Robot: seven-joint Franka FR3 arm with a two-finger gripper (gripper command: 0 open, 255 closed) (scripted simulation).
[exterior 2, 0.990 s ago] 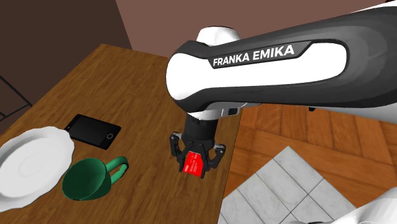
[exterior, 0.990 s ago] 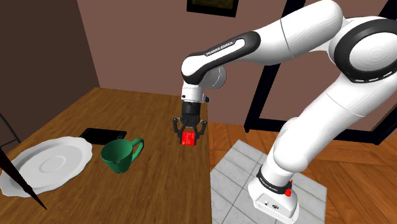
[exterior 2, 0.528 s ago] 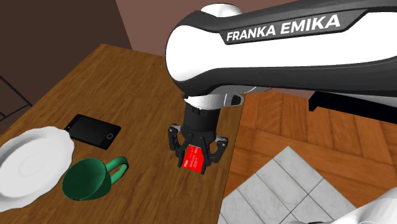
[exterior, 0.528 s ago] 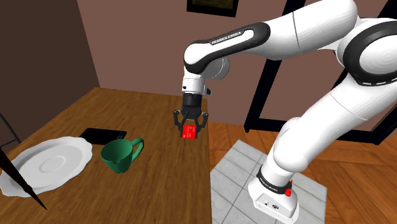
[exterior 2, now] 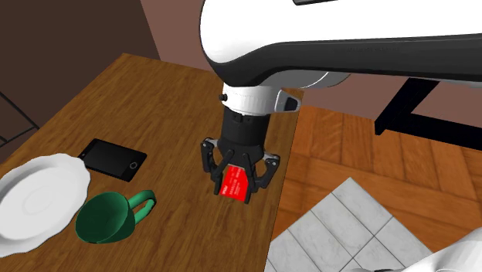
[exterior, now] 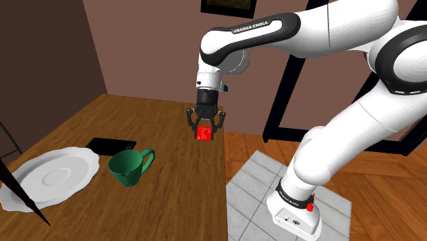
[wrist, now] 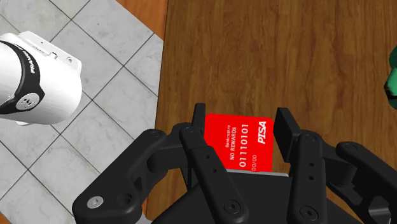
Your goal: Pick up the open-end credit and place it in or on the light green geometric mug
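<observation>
Red card (wrist: pixel 240 143), clasped in the pincer (wrist: pixel 240 119), is showing white print: "PISA" in bold slanted capitals, then "NO REWARDS", "01110101" and "00/00". One smaller line beside these is too fine to read.

Shoulder view: upper arm link (exterior: pixel 254 27) is carrying "FRANKA EMIKA" in white on its dark band.

Wrist view: lower arm segment (wrist: pixel 28 63) is showing "FRAN", with the rest curving out of sight.

The credit card (wrist: pixel 240 143) is red with white print reading PISA and NO REWARDS. It is clasped between the black fingers (wrist: pixel 284 125) in the air above the table (exterior: pixel 179 195), near its edge. The mug (exterior: pixel 127 168) is dark green and rests on the table well apart from the card, its handle towards the shoulder view's right.
</observation>
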